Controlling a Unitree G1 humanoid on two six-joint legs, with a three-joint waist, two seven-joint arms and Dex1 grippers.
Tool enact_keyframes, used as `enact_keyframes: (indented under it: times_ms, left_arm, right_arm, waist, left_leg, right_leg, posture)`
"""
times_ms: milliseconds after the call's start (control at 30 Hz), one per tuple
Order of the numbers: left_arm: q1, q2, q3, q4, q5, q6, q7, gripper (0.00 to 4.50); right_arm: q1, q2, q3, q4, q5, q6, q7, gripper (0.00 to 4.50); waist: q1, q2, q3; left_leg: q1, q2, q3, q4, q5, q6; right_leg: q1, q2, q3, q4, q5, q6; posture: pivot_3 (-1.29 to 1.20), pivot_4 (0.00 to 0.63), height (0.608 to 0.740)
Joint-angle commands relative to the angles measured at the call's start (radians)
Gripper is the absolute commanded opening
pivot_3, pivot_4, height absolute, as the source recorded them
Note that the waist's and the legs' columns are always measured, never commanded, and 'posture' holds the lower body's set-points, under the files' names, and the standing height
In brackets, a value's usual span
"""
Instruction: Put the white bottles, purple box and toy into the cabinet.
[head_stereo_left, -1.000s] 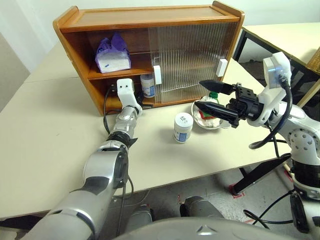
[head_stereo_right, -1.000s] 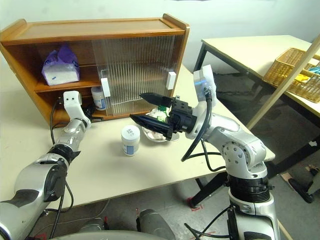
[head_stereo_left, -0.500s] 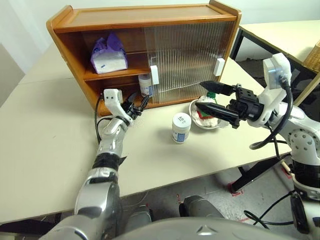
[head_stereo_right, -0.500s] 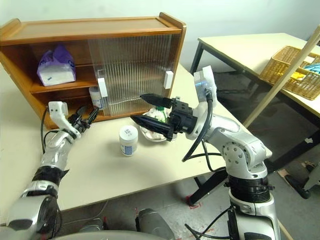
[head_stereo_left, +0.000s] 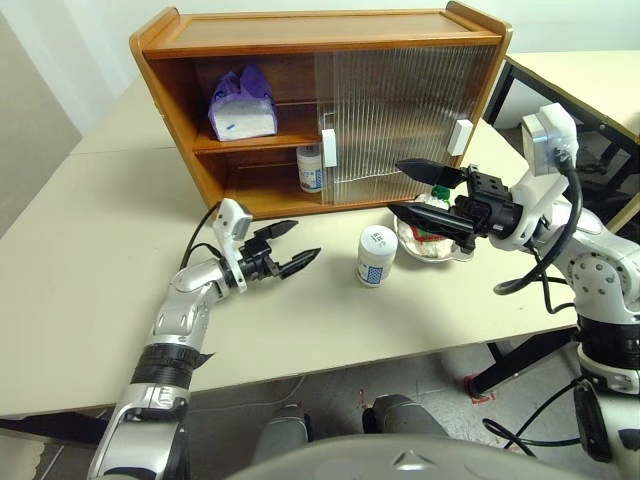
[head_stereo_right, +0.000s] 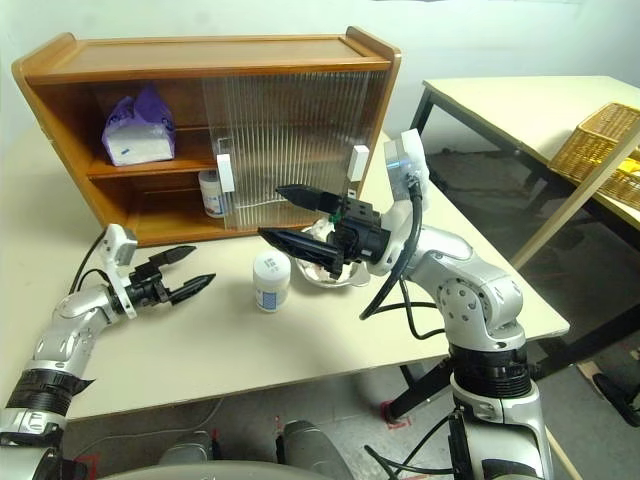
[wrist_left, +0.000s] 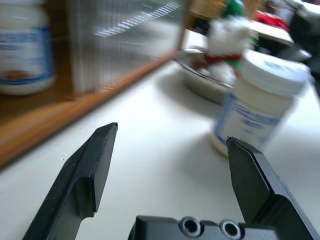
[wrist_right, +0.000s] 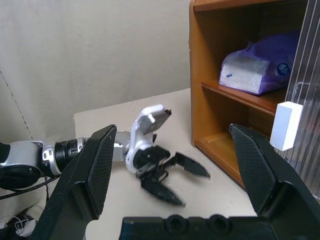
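Cabinet (head_stereo_left: 300, 40): we see it standing on the tabletop (head_stereo_left: 90, 240), its ribbed sliding doors covering the right part and the left part open.
Purple box (head_stereo_left: 243, 105): it lies on the upper shelf, in the open left part.
Bottle in the cabinet (head_stereo_left: 310, 167): one white bottle stands upright on the lower shelf, just beside the edge of the sliding door.
Bottle on the tabletop (head_stereo_left: 376, 255): the other white bottle stands upright in front of the cabinet, just beside the metal bowl (head_stereo_left: 455, 252).
Toy (wrist_left: 224, 37): we see the snowman sitting in the bowl, partly hidden behind our right fingers in the head views.
Left gripper (head_stereo_left: 290, 247): its fingers are spread wide and hold nothing; it hangs low over the tabletop, in front of the open part of the cabinet, pointing toward the bottle on the tabletop and well apart from it.
Right gripper (head_stereo_left: 403, 190): its fingers are spread wide and empty, raised above the bowl, pointing toward our left.
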Motion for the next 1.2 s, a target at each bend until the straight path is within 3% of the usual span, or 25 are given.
enact_keyframes:
  times_ms: [33,433,1100,1200]
  left_arm:
    - [-0.036,-0.022,-0.056,0.042,0.043,-0.040,-0.033,4.48]
    - [-0.134,-0.100,-0.162,0.159,0.115,-0.145,-0.096,4.48]
    - [-0.190,-0.157,-0.175,0.273,0.153,-0.203,-0.100,4.48]
    - [-0.193,-0.160,-0.173,0.279,0.153,-0.205,-0.099,3.85]
  right_arm:
    - [-0.004,-0.004,0.002,-0.004,-0.007,-0.002,0.001,4.50]
    - [0.013,-0.012,-0.012,-0.029,0.000,0.008,-0.018,4.50]
    - [0.021,-0.011,-0.016,-0.045,0.003,0.010,-0.039,4.50]
    - [0.023,-0.012,-0.017,-0.046,0.003,0.009,-0.041,4.50]
  waist:
    - [0.000,0.000,0.000]
    - [-0.001,0.001,0.000]
    - [-0.030,0.001,0.000]
    - [-0.031,0.001,0.000]
  left_leg:
    - [0.000,0.001,-0.003,0.000,0.000,0.000]
    - [-0.002,0.005,-0.007,0.000,0.000,0.000]
    - [-0.002,0.004,0.000,0.001,0.001,0.002]
    - [-0.002,0.005,0.002,0.001,0.001,0.002]
  right_leg:
    - [0.000,0.000,0.001,0.000,0.000,-0.001]
    - [-0.002,0.003,0.002,0.000,0.000,0.002]
    - [0.001,0.006,-0.005,0.000,0.000,0.005]
    - [0.001,0.006,-0.005,0.000,0.000,0.005]
  posture:
    - [-0.18,0.000,0.740]
    - [-0.20,0.000,0.740]
    - [-0.23,0.000,0.740]
    - [-0.23,0.000,0.740]
